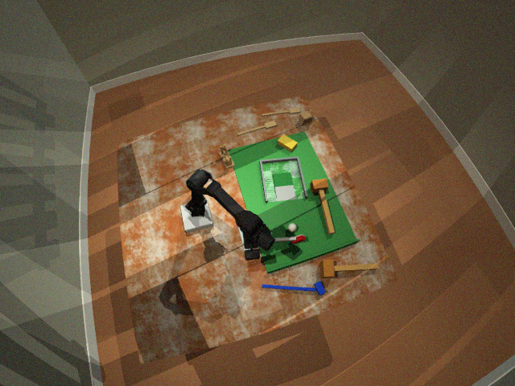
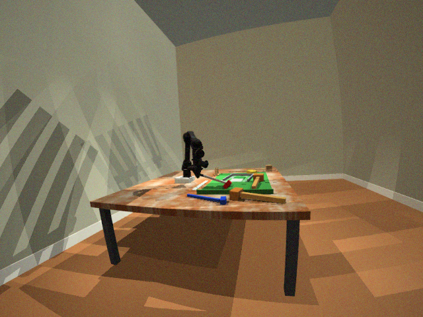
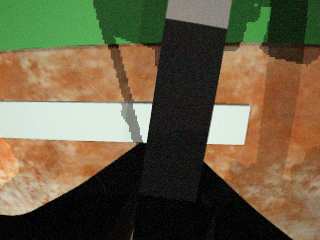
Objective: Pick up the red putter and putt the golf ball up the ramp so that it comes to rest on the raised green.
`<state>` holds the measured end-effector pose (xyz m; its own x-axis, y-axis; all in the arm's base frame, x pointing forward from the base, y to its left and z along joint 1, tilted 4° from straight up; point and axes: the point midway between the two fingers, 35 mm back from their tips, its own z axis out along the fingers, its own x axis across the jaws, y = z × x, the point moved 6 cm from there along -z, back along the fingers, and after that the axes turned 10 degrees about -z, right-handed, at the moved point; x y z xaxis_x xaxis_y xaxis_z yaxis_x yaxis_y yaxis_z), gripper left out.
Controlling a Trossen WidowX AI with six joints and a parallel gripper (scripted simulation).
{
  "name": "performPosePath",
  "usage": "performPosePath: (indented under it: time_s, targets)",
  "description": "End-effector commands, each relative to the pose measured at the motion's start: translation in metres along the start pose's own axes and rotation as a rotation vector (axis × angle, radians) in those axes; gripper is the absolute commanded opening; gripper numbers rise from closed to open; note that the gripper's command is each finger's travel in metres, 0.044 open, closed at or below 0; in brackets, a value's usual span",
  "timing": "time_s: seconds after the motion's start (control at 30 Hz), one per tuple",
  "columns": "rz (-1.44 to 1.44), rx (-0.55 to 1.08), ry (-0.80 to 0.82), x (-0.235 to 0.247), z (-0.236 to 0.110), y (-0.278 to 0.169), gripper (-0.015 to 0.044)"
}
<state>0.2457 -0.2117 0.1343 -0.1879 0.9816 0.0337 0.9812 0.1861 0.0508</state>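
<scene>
Red putter [image 1: 292, 239] clamped in the gripper [image 1: 271, 240], its head just at five o'clock of the golf ball [image 1: 292, 227].

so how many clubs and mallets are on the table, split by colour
red putter, held in the tool: 1
blue mallet: 1
big brown wooden mallets: 2
small pale wooden mallets: 2
total: 6

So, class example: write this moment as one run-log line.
hand: shut on red putter | putter head: low over green mat, beside golf ball | ball: on mat, not on raised green
</scene>
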Motion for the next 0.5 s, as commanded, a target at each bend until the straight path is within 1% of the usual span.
performPosePath:
  time_s: [0.0, 0.27, 0.47]
  targets:
    - [0.000, -0.001, -0.001, 0.000, -0.001, 0.000, 0.0000]
    - [0.000, -0.001, -0.002, -0.001, -0.001, 0.000, 0.0000]
    - [0.003, -0.004, -0.005, -0.021, 0.001, -0.003, 0.0000]
